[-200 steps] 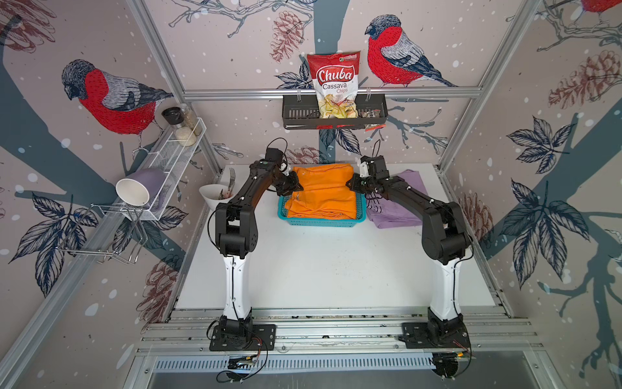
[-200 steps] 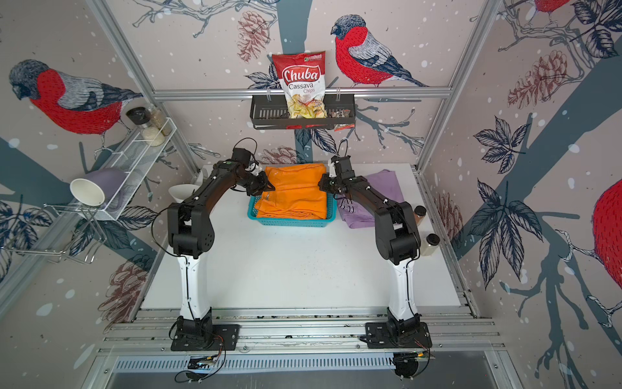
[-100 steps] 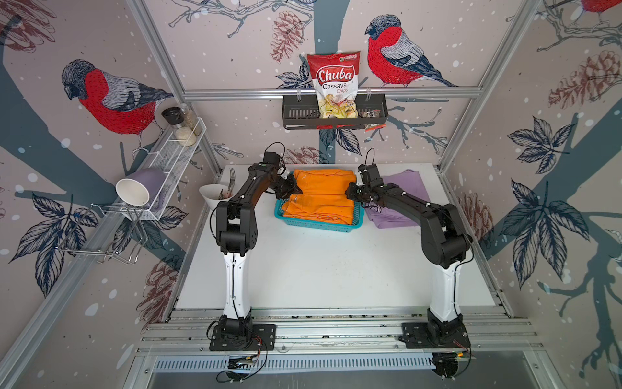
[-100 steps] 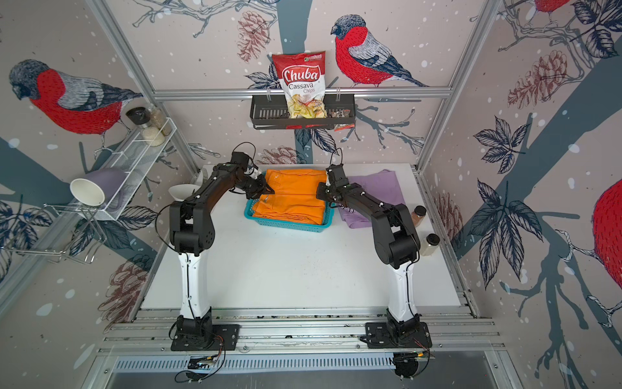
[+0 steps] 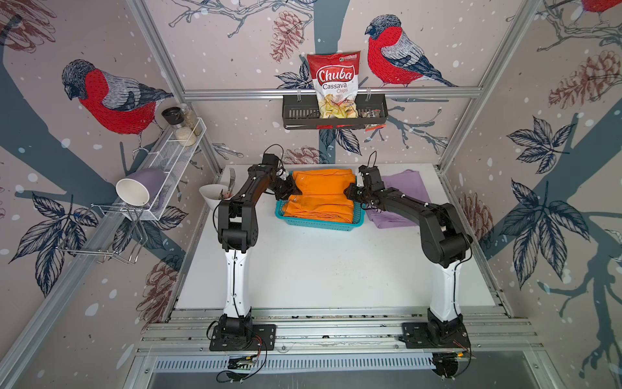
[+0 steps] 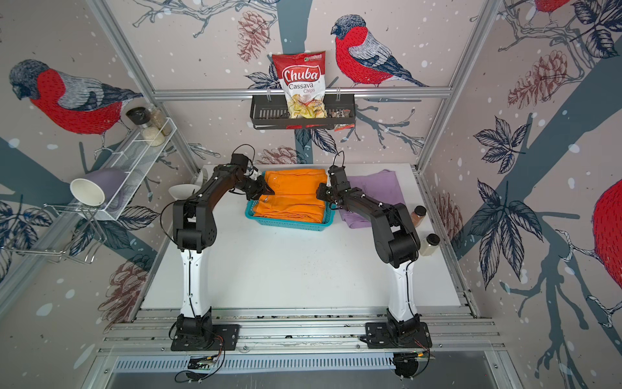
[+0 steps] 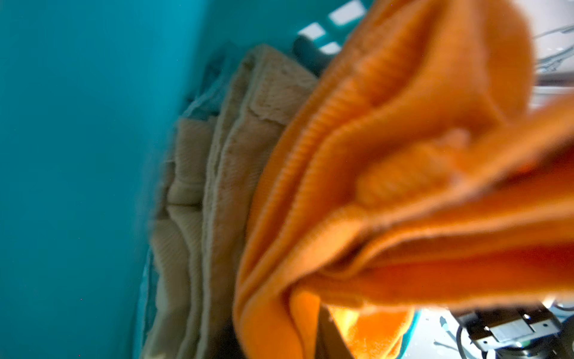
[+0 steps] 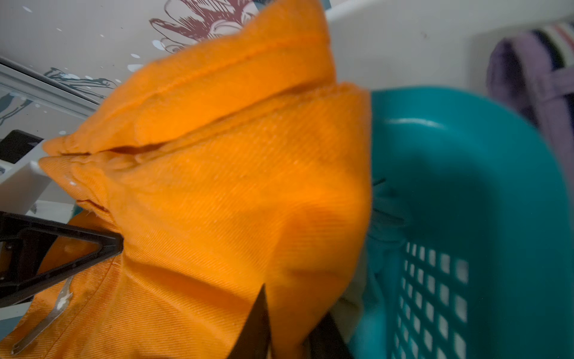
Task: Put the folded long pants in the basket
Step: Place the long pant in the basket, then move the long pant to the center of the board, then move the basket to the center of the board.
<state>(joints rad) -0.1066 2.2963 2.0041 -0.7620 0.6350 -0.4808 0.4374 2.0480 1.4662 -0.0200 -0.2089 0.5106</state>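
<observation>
The orange folded long pants [image 5: 319,195] [image 6: 292,195] lie on top in the turquoise basket [image 5: 319,224] [image 6: 289,225] in both top views. My left gripper [image 5: 292,190] [image 7: 279,335] is at their left edge and my right gripper [image 5: 350,193] [image 8: 292,323] at their right edge. Both are open, with orange cloth [image 8: 233,186] still lying between the fingers. The left wrist view shows tan pants [image 7: 223,186] beneath the orange against the basket wall [image 7: 77,155]. The lilac pants [image 5: 407,188] [image 8: 534,77] lie on the table right of the basket, partly under my right arm.
A black rack [image 5: 296,114] with a chips bag hangs on the back wall. A white wire shelf [image 5: 168,161] with a purple cup is at the left. A white bowl with a fork [image 5: 213,197] stands by my left arm. Two spice jars [image 6: 419,215] stand at the right edge.
The orange pants have come down onto the basket with both grippers. Both sets of jaws have opened from their grip on the cloth.
</observation>
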